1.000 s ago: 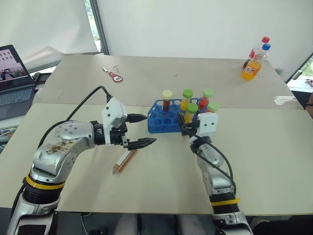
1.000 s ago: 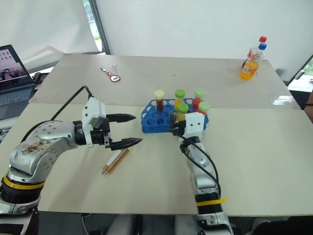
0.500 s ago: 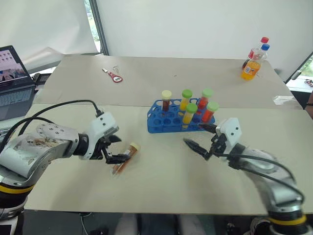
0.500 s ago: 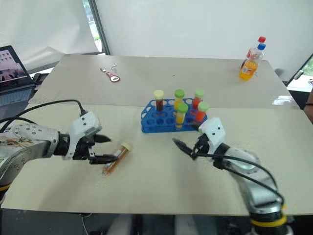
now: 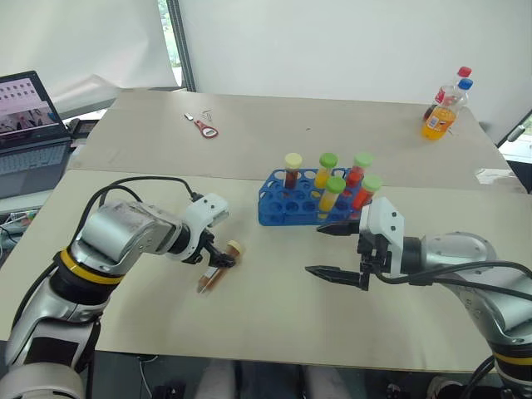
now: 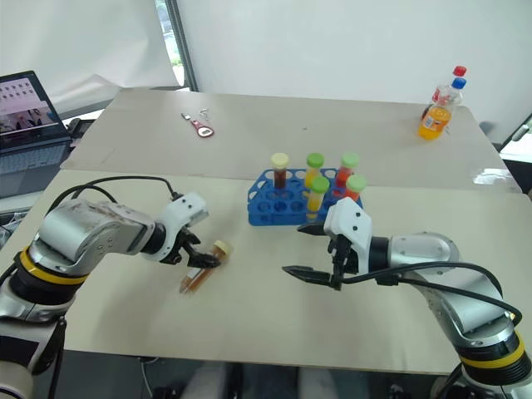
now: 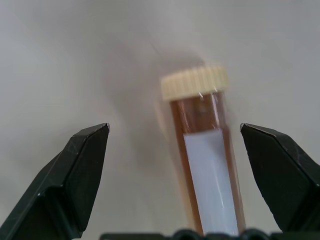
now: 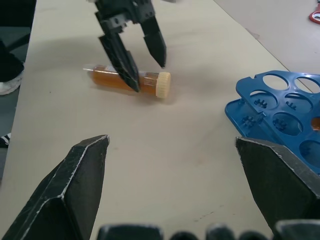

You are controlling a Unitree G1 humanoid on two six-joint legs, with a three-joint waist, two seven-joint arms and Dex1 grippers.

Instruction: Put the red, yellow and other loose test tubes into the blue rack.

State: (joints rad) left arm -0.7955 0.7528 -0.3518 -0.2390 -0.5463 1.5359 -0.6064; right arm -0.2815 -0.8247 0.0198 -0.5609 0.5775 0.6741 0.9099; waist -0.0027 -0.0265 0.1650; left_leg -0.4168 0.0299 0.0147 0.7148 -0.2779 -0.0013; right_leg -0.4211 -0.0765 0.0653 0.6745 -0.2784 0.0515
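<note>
The tabletop (image 5: pixel 274 307) looks matt and smooth. The rack (image 5: pixel 278 208) is glossy blue plastic. The loose tube (image 7: pixel 207 165) is clear, with a ribbed cream cap.

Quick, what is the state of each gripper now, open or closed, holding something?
Left gripper: open, fingers either side of the loose tube on the table, not closed on it.
Right gripper: open, holding nothing.

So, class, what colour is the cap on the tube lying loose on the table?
Cream, a pale yellow. The tube's cap shows best in the left wrist view.
</note>
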